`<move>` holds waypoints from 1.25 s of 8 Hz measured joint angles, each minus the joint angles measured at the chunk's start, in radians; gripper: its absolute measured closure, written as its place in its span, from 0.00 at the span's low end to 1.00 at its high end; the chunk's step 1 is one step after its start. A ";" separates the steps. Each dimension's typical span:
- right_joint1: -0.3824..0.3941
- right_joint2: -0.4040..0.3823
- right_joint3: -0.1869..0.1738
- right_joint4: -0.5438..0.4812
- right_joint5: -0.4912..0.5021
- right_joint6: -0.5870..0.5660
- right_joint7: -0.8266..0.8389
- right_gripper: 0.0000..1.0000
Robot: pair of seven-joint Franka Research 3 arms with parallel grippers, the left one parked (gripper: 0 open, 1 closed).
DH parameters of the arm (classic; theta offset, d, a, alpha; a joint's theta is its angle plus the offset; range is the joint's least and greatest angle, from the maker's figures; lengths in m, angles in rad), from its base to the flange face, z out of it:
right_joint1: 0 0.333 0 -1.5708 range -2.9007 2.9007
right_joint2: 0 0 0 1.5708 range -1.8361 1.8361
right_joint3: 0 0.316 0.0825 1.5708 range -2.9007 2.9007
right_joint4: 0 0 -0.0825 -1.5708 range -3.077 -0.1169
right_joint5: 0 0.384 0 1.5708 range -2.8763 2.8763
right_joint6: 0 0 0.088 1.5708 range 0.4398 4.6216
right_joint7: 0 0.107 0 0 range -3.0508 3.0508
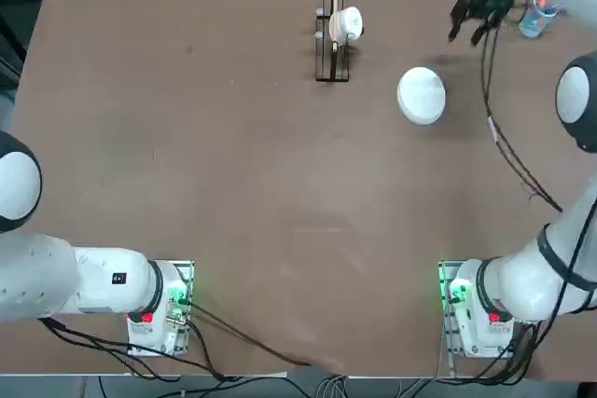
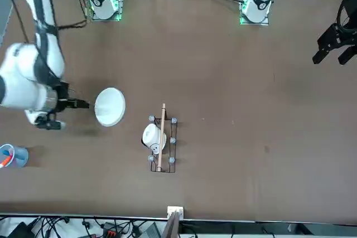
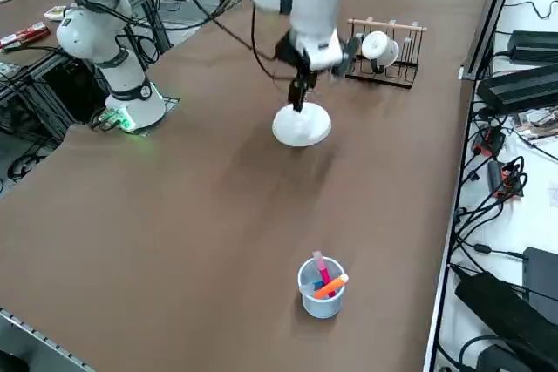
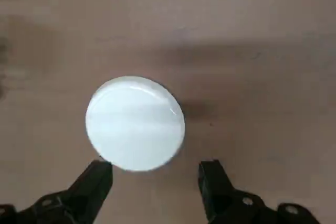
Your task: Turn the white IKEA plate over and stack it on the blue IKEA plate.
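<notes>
The white IKEA plate (image 4: pixel 135 124) lay flat on the tabletop (image 1: pixel 233 184) just ahead of my right gripper (image 4: pixel 156 179), whose jaws stood released and empty above it.

From my seat, most of the brown table (image 1: pixel 233 193) lies bare across the middle and left of the top view, wide room to pass. Obstacles cluster at the upper right: the white plate (image 1: pixel 422 94) lies flat, the wire rack (image 1: pixel 332 44) with a white cup (image 1: pixel 347 23) stands near it at upper centre, and the clear cup of pens (image 1: pixel 535 18) sits by the far right edge. My right gripper (image 1: pixel 478 14), fingers apart, hangs between plate and pen cup, touching neither.
</notes>
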 joint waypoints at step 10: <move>-0.133 -0.043 0.118 0.465 -0.159 -0.541 0.071 0.00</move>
